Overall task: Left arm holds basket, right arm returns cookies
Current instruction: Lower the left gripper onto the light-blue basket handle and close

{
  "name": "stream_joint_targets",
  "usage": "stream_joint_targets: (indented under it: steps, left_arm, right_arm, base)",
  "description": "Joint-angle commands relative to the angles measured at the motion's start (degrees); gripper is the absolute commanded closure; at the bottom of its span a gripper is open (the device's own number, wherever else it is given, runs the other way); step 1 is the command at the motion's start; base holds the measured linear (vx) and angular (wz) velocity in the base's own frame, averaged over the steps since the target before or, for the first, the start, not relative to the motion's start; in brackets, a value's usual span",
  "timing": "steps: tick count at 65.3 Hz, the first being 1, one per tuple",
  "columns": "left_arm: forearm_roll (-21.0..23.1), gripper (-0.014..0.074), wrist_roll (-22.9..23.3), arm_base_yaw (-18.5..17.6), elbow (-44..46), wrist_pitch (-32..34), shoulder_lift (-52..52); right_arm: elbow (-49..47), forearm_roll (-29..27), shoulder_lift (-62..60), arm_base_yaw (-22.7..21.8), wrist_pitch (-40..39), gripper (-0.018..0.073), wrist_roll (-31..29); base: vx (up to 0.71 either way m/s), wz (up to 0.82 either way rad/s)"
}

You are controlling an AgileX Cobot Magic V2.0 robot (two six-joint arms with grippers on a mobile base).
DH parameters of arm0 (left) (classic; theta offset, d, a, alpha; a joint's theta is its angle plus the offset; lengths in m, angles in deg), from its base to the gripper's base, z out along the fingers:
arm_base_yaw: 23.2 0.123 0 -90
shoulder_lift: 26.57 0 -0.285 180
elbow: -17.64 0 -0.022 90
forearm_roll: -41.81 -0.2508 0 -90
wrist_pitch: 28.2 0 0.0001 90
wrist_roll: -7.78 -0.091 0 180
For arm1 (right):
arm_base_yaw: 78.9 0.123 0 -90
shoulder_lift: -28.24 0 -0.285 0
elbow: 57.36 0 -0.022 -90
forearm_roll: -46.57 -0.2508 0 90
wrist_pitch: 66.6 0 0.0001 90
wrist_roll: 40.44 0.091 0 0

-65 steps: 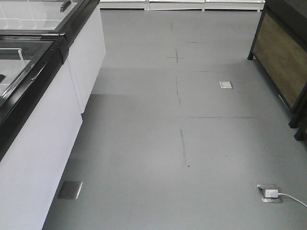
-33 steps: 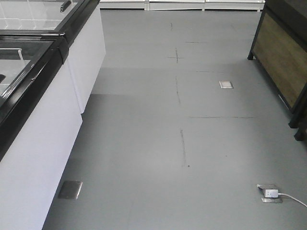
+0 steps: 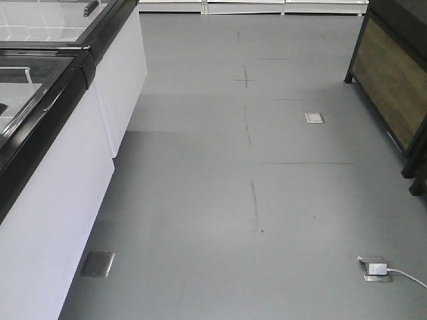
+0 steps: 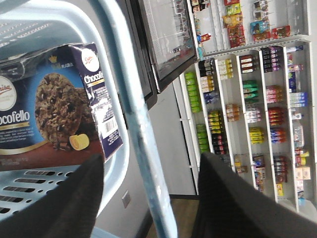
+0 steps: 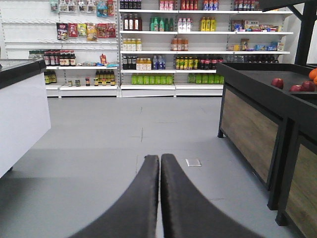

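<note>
Count: one cookies box, standing inside the one basket.
Lettering: "ocofello" on the front, "Choco" on the side panel, with a barcode below it.
Left gripper: fingers spread, with the basket handle running between them.
Right gripper: fingers pressed together on nothing.
Front view only: three floor plates, one carrying a white plug.

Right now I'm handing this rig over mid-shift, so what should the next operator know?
Left hand: open; the light blue slotted plastic basket's loop handle runs between its fingers.
Right hand: shut, empty, facing the white stocked shelves.
Dark navy cardboard cookie box sits in the basket.
Done: nothing returned yet.
Left: right hand takes the box out and returns it.
</note>
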Motion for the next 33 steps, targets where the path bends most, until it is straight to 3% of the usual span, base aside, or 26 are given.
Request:
stream_joint_targets:
  steps: [1,19,25,33]
  left_arm:
    - [7.1,0.0176,-1.9,0.0,1.8,0.5,-0.6]
    - [17.9,0.0178,-8.7,-0.2,1.8,0.3,3.5]
    - [22.0,0.0178,-12.1,-0.2,1.8,-1.8,5.2]
    - [26.1,0.0181,-13.4,-0.2,1.8,-4.6,7.3]
  right_arm:
    - [0.1,0.5,-0.6,-0.4,-4.2,0.0568,-0.3]
    - [0.1,0.5,-0.6,-0.4,-4.2,0.0568,-0.3]
    - [0.1,0.5,-0.6,-0.4,-4.3,0.0568,-0.3]
    - [0.1,0.5,-0.6,-0.4,-4.3,0.0568,-0.3]
  base:
    - [0.00,0.00]
    - [0.00,0.00]
    - [0.00,0.00]
    - [0.00,0.00]
